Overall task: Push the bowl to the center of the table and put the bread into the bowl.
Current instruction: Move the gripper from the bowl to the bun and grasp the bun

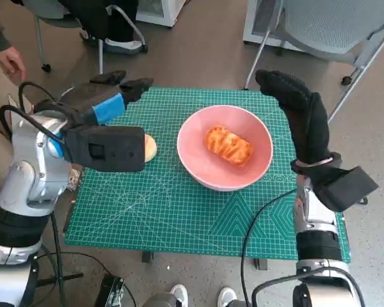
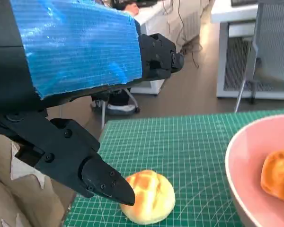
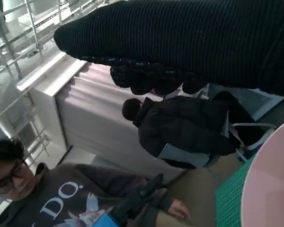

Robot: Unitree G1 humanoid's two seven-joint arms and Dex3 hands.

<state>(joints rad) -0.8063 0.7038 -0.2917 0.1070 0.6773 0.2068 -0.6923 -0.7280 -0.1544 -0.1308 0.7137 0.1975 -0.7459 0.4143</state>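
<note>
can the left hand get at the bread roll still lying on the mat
Probably yes: the left hand hovers well above the bread roll on the mat, holding nothing, with nothing between them.

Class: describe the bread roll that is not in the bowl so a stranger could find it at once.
Start at the green mat and its pink bowl. Toward the left hand lies a pale round roll, on the mat; the other bread is darker, longer, inside the bowl.
</note>
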